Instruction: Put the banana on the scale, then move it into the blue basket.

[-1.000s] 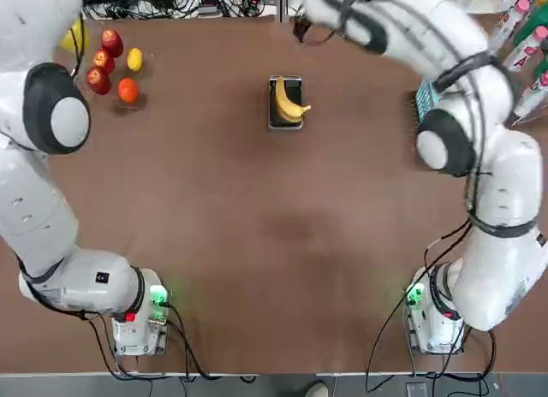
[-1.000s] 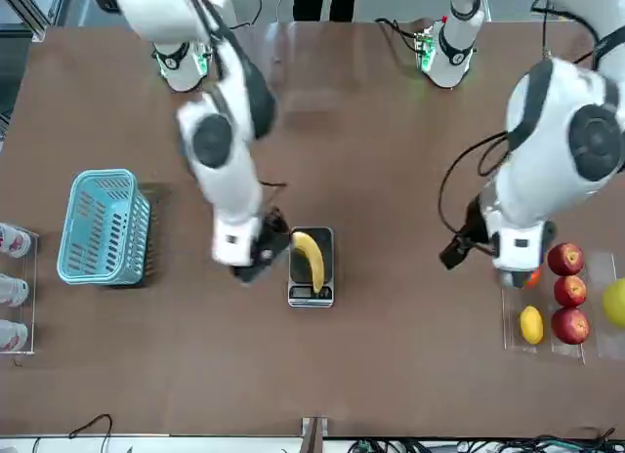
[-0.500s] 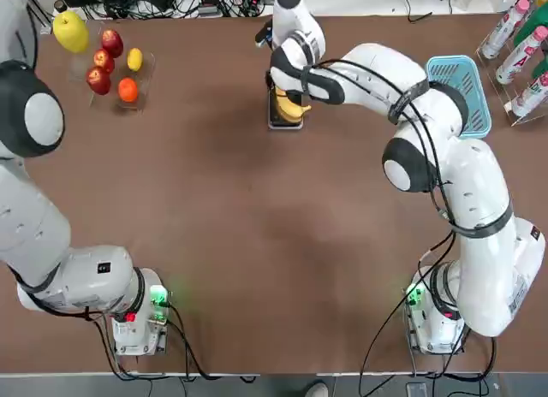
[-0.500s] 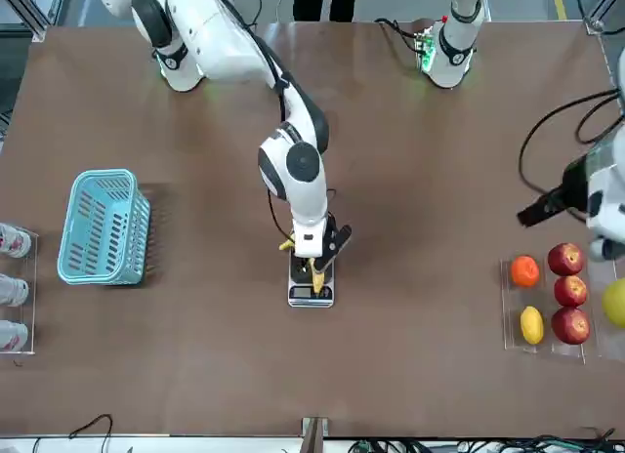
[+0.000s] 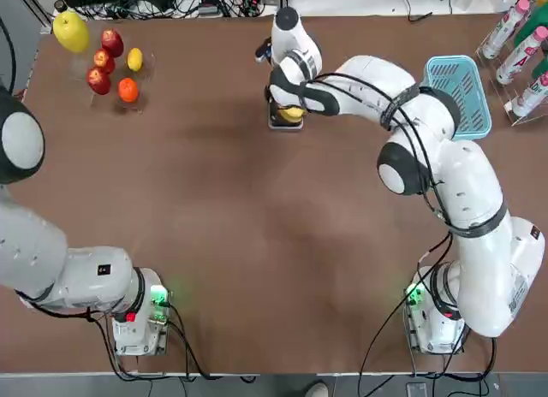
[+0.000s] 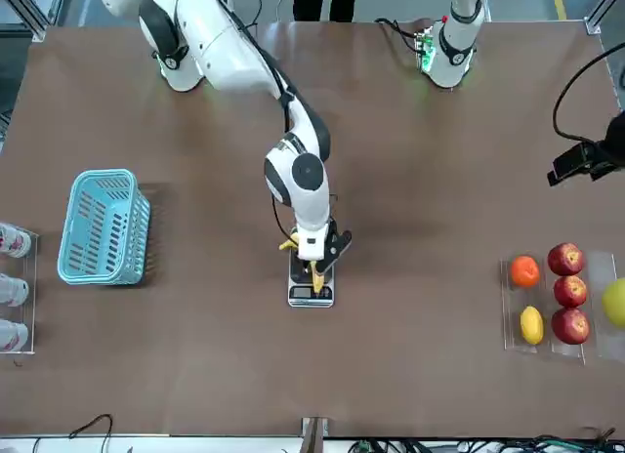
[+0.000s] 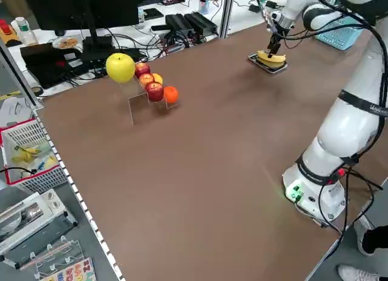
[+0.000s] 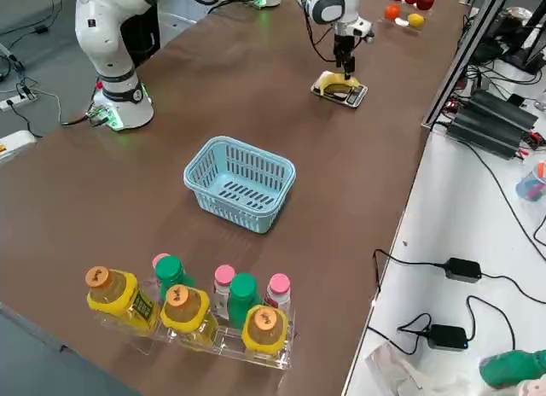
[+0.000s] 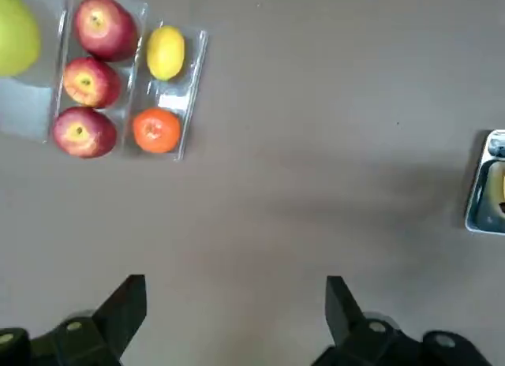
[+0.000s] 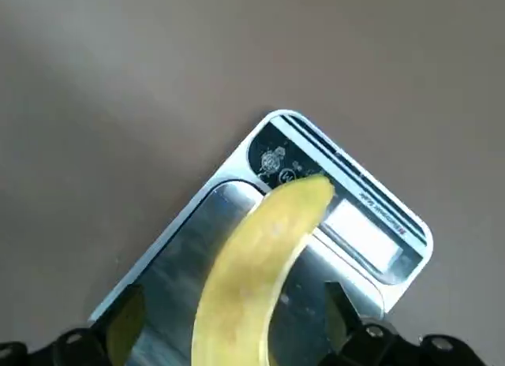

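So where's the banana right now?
In the front view the banana lies on the scale at mid-table, right gripper straddling it, blue basket far left.

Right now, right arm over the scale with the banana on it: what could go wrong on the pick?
1. The right gripper sits open around the banana, which curves across the scale. An off-centre close could roll it out.
2. The scale is small and loose on the table. Fingers going too low may push or drag it.
3. The blue basket lies beyond the arm's own elbow, so the carry needs care.
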Controlling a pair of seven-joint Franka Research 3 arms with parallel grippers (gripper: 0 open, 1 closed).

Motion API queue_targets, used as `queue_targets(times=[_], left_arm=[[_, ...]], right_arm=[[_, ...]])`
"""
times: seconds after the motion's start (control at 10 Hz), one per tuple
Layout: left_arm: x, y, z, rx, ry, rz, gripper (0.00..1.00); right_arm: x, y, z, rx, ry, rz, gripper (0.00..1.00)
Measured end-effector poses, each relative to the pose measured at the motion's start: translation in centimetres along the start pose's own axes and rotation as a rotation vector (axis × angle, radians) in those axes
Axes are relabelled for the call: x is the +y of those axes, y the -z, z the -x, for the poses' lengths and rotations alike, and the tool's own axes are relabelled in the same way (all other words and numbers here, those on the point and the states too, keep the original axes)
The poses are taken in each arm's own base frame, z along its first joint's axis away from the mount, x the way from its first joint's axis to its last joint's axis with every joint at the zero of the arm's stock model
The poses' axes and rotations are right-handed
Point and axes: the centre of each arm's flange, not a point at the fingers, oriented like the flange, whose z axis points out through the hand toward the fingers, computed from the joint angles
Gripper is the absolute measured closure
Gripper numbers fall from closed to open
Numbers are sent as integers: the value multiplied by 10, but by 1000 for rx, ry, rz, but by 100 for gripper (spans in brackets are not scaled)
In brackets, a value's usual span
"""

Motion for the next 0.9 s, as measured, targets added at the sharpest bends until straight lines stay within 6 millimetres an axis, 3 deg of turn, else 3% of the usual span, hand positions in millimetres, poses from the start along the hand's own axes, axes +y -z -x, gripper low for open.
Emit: queue_targets(times=[0.2, 0.3, 0.4, 0.5, 0.7, 0.9], left_arm=[[1, -6, 6, -13, -66, -3, 0], [-12, -1, 9, -22, -87, -6, 0], [-23, 8, 11, -11, -89, -8, 0], [-28, 20, 13, 5, -86, -8, 0], [-30, 36, 18, 1, -83, -8, 0], [-29, 41, 21, -11, -84, -8, 0]], right_arm=[[1, -15, 6, 0, -13, 2, 0], [3, -15, 6, -1, -16, 3, 1], [4, -15, 6, 0, -29, 3, 14], [5, -15, 6, 1, -60, 3, 33], [8, -14, 5, 4, -107, 2, 62], [10, -5, 2, 18, -147, 0, 66]])
